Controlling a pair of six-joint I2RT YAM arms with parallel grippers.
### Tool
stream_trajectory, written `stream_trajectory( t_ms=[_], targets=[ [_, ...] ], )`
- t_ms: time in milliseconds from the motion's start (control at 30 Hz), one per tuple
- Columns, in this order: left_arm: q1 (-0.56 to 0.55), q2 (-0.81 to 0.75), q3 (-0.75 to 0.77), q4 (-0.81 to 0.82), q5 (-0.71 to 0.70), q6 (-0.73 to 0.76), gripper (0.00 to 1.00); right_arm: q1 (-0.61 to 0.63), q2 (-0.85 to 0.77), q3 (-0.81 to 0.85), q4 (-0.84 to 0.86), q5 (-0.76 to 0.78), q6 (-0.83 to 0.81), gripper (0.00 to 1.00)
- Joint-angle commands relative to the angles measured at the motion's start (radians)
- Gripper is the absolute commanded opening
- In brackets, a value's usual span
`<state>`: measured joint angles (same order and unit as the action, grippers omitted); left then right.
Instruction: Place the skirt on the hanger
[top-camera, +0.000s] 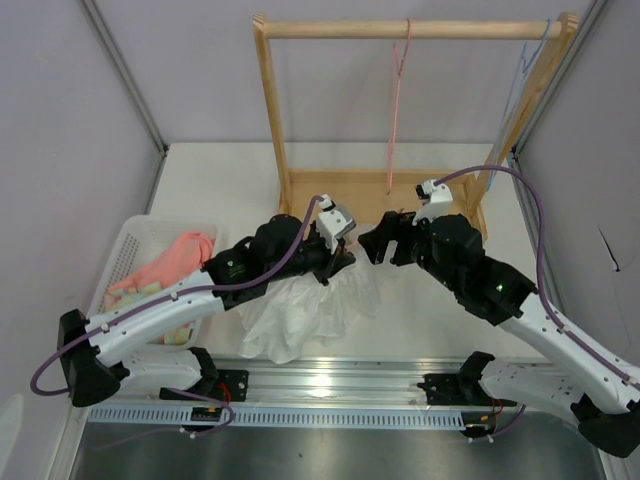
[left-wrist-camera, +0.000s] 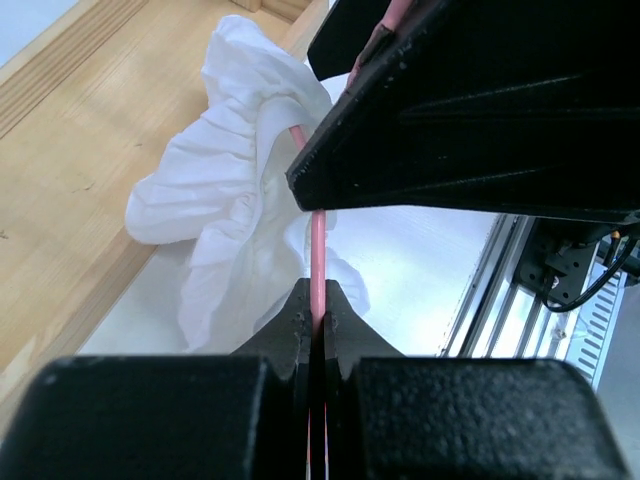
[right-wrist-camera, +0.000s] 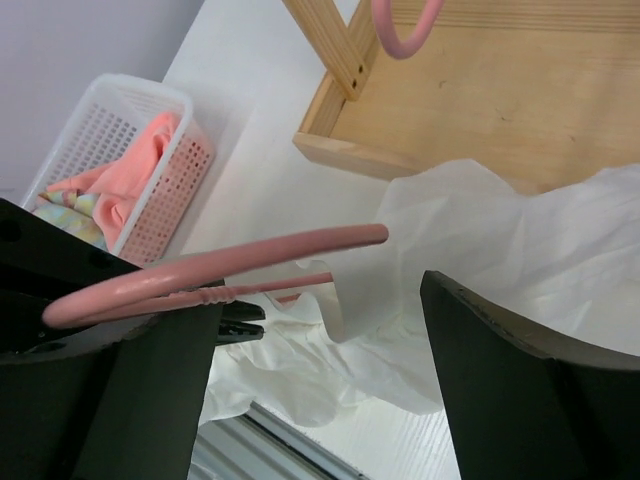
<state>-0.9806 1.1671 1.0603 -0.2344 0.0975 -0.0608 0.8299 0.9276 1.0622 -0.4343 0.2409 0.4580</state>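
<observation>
Top view: the left gripper (top-camera: 340, 262) and the right gripper (top-camera: 376, 243) meet nose to nose over the middle of the table (top-camera: 240, 170), just in front of the wooden rack (top-camera: 275, 120). The skirt (top-camera: 300, 315) lies crumpled under the left gripper and reaches toward the near edge of the table. A basket (top-camera: 130, 250) of coloured clothes stands at the left edge. I cannot make out the hanger (left-wrist-camera: 317, 250) from here.

Left wrist view: the jaws are closed tight on the hanger's thin wire. Its long axis runs straight away from the jaws and goes into the folds of the skirt, which is bunched beside the base of the rack.

Right wrist view: the fingers (right-wrist-camera: 520, 390) stand wide apart and grip nothing. The hook of the hanger lies across the gap, and its free end points toward the right finger. The skirt is spread below and beyond it.

I judge that the right arm, being free, is the one to take the fabric. The table is smooth, so the thin cloth may slide. Room is small, because the rack base is close behind and the grippers almost touch.
</observation>
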Motion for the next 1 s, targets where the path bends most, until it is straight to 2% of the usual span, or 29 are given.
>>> stream_trajectory(
  t_ms=[0, 133, 267, 333, 400, 567, 800, 900, 933, 967],
  targets=[
    [0.014, -0.095, 0.001, -0.022, -0.058, -0.005, 0.00, -0.084, -0.036, 0.068, 0.038, 0.062, -0.033, 0.85],
    [0.014, -0.069, 0.009, -0.025, -0.074, -0.011, 0.00, -0.084, -0.013, 0.107, 0.089, -0.116, -0.054, 0.89],
    [0.016, -0.052, 0.010, -0.029, -0.087, -0.019, 0.00, -0.084, -0.003, 0.113, 0.094, -0.176, -0.053, 0.90],
    [0.014, -0.043, 0.010, -0.042, -0.081, -0.019, 0.00, -0.086, -0.016, 0.107, 0.104, -0.186, -0.051, 0.95],
    [0.014, -0.044, -0.002, -0.039, -0.084, -0.027, 0.00, -0.091, -0.012, 0.117, 0.108, -0.190, -0.056, 0.96],
    [0.045, -0.106, -0.017, -0.049, -0.171, -0.073, 0.00, -0.097, -0.018, 0.125, 0.042, -0.074, -0.050, 0.95],
    [0.105, -0.188, 0.046, -0.124, -0.183, -0.135, 0.00, -0.198, -0.044, 0.013, 0.020, -0.095, 0.004, 0.91],
    [0.120, -0.199, 0.101, -0.193, -0.268, -0.172, 0.00, -0.254, -0.041, -0.036, 0.029, -0.144, 0.016, 0.91],
    [0.132, -0.179, 0.145, -0.256, -0.272, -0.175, 0.00, -0.265, -0.036, -0.038, 0.029, -0.155, 0.018, 0.90],
    [0.140, -0.120, 0.186, -0.319, -0.336, -0.189, 0.00, -0.276, -0.032, -0.039, 0.028, -0.163, 0.019, 0.90]
  ],
)
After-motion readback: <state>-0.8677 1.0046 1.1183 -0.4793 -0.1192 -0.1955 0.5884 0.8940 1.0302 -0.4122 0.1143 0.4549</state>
